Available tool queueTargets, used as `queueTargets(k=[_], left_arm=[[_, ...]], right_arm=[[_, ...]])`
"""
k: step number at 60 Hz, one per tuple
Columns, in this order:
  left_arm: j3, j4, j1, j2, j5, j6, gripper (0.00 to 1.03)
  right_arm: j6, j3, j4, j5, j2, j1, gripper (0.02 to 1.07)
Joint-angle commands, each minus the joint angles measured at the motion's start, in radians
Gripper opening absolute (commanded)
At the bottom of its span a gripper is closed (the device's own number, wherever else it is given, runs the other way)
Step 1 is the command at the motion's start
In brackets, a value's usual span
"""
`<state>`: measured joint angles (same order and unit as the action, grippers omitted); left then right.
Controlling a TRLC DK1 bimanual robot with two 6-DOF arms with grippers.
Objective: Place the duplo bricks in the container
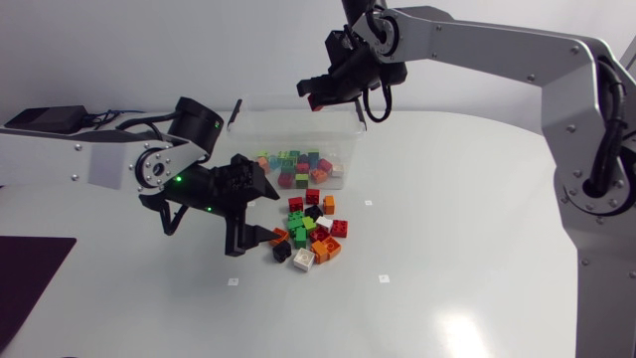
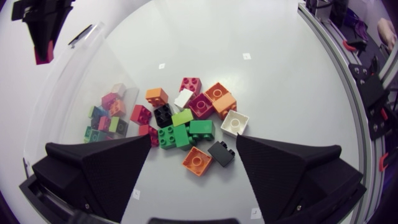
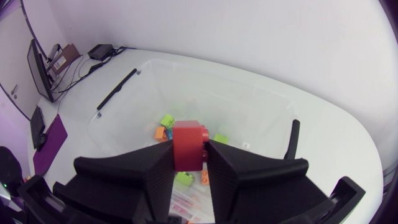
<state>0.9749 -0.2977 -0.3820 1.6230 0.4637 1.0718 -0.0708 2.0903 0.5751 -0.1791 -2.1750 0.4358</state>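
A clear plastic container (image 1: pixel 343 149) stands at the back of the table with several coloured duplo bricks (image 1: pixel 296 166) inside. My right gripper (image 1: pixel 322 95) hangs above the container's rim, shut on a red brick (image 3: pixel 188 144); the container (image 3: pixel 205 65) lies below it. A pile of loose bricks (image 1: pixel 313 231) lies on the table in front of the container. My left gripper (image 1: pixel 272 215) is open, low at the pile's left edge. In the left wrist view an orange brick (image 2: pixel 197 160) and a black brick (image 2: pixel 221 152) lie between its fingers (image 2: pixel 106 168), untouched.
The container's black handles stick out at its left and right ends. A dark mat (image 1: pixel 30 278) lies at the table's front left corner. Small white markers (image 1: pixel 384 278) dot the tabletop around the pile.
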Motion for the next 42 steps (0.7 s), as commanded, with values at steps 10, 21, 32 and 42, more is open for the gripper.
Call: queueTargets(k=[10, 21, 32, 42], left_arm=[[0.019, -0.026, -0.009, 0.086, -0.026, 0.183, 0.95], [0.093, -0.178, -0.040, 0.140, -0.077, 0.293, 0.95], [0.113, -0.207, -0.083, 0.176, -0.151, 0.369, 0.95], [0.145, -0.228, -0.100, 0.206, -0.194, 0.432, 0.92]], right_arm=[[-0.018, 0.088, 0.017, 0.013, -0.065, -0.002, 0.92], [-0.006, -0.022, 0.012, 0.017, 0.017, -0.005, 1.00], [0.016, -0.230, -0.049, 0.017, 0.158, -0.005, 1.00], [0.031, -0.404, -0.093, 0.012, 0.279, -0.005, 1.00]])
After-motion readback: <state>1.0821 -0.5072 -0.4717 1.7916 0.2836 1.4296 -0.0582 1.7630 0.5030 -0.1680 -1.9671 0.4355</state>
